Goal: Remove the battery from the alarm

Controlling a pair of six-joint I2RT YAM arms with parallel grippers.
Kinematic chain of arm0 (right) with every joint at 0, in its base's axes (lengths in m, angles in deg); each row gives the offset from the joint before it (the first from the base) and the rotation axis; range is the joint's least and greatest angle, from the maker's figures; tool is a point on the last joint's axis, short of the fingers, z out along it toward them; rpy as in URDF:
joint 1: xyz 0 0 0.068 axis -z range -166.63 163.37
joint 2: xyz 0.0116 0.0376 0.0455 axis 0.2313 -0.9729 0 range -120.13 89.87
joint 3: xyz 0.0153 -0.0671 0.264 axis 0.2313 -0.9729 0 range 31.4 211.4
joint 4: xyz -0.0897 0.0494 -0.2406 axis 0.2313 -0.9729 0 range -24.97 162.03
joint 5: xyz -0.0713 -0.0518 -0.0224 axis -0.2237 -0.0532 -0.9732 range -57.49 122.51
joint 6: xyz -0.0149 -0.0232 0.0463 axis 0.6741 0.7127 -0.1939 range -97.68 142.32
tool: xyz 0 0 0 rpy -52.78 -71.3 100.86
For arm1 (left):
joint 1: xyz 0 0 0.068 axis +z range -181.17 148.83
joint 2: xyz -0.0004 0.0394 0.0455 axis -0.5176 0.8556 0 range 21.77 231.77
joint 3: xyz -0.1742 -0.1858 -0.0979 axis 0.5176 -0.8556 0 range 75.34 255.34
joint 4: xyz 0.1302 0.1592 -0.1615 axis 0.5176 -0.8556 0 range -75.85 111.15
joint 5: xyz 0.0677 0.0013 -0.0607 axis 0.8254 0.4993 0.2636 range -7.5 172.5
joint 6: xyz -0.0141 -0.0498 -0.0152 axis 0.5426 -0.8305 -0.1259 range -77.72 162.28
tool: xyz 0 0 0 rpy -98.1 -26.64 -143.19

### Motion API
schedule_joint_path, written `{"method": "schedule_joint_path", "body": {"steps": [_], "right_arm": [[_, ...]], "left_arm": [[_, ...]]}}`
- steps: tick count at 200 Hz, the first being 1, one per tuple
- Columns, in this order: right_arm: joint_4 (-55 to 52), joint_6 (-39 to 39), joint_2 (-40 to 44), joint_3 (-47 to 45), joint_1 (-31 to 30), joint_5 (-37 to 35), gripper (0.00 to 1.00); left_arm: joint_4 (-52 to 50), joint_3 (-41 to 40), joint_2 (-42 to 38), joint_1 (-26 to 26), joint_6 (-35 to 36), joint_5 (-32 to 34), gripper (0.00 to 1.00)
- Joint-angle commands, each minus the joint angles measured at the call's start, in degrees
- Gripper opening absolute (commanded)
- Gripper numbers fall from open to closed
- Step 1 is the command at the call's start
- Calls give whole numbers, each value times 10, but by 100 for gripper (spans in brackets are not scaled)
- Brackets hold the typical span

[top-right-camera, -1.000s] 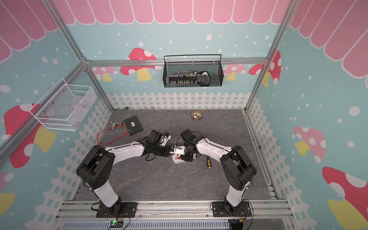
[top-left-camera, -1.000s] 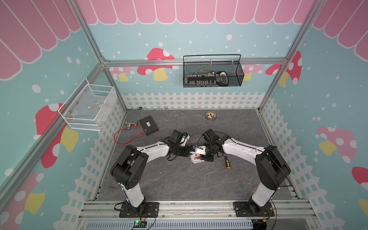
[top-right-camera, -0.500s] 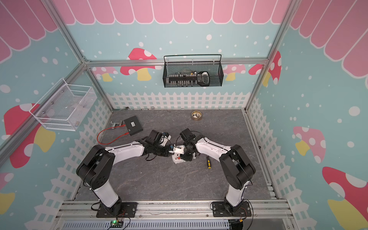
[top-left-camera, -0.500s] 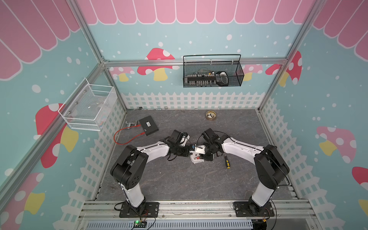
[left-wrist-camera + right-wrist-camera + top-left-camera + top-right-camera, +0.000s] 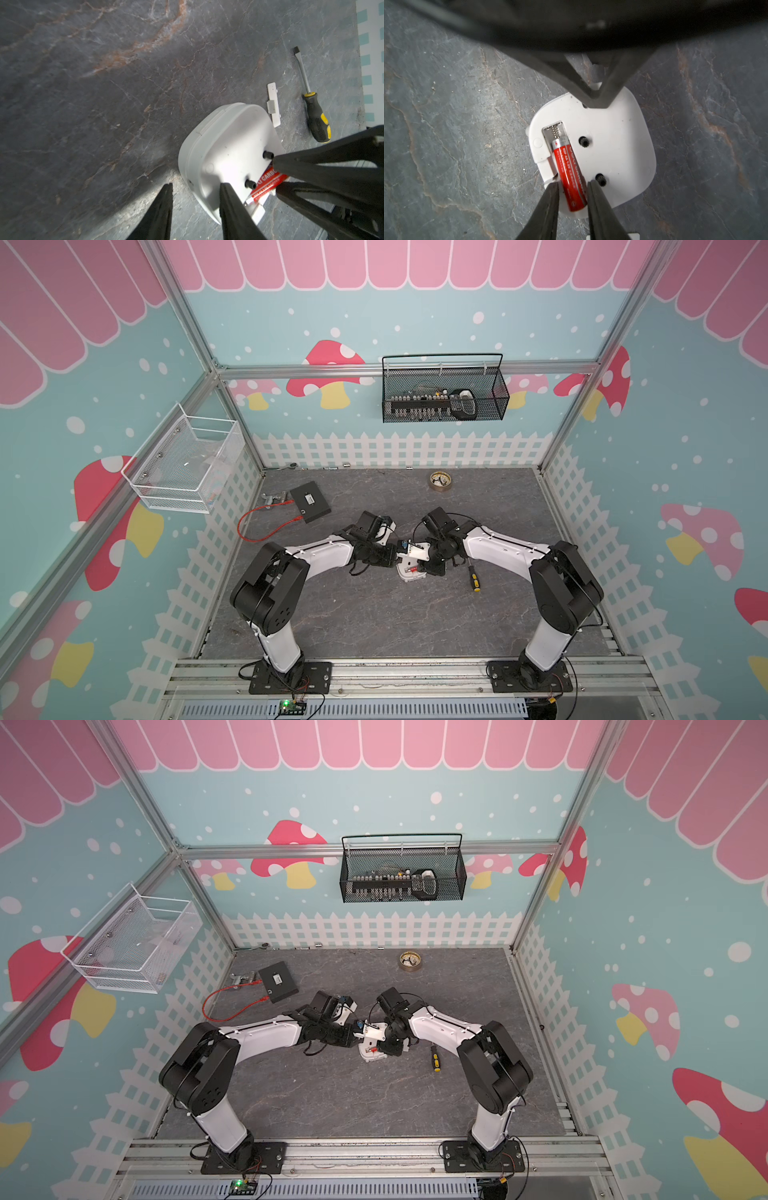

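One battery (image 5: 571,176) in alarm (image 5: 618,145) recess (image 5: 555,133), right pincer (image 5: 572,183) still open around it; left pincer (image 5: 196,185) holding alarm's edge.

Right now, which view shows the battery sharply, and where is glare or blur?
Right wrist view: battery sharp, label readable; left arm a dark blur. Left wrist view: glare washes out the back of the alarm, right claw covers part of the battery. Both top views: evenly lit, alarm too small.

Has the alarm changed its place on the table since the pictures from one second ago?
No. In a top view the alarm lies where it did, keeping the same gap to the screwdriver, which has stayed too.
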Motion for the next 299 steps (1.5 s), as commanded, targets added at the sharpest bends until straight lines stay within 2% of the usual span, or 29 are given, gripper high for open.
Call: {"method": "schedule_joint_path", "body": {"steps": [1, 95, 148, 190, 217, 244, 299], "right_arm": [[-20, -11, -17, 4, 5, 15, 28], [-43, -27, -20, 14, 5, 24, 15], [-56, -33, 30, 36, 0, 9, 9], [-78, -50, 75, 46, -5, -3, 8], [-91, -105, 112, 42, -5, -60, 7], [-89, -196, 136, 22, 8, -127, 4], [-47, -393, 108, -10, 41, -219, 4]], "left_arm": [[-10, -8, -7, -1, 7, 10, 40], [-10, -7, -8, 0, 7, 10, 40], [-10, -7, -7, 0, 7, 12, 39], [-10, -7, -7, 0, 6, 14, 39], [-10, -7, -8, 1, 5, 15, 39], [-9, -7, -9, 0, 4, 13, 39], [-9, -7, -17, -2, 3, 12, 39]]}}
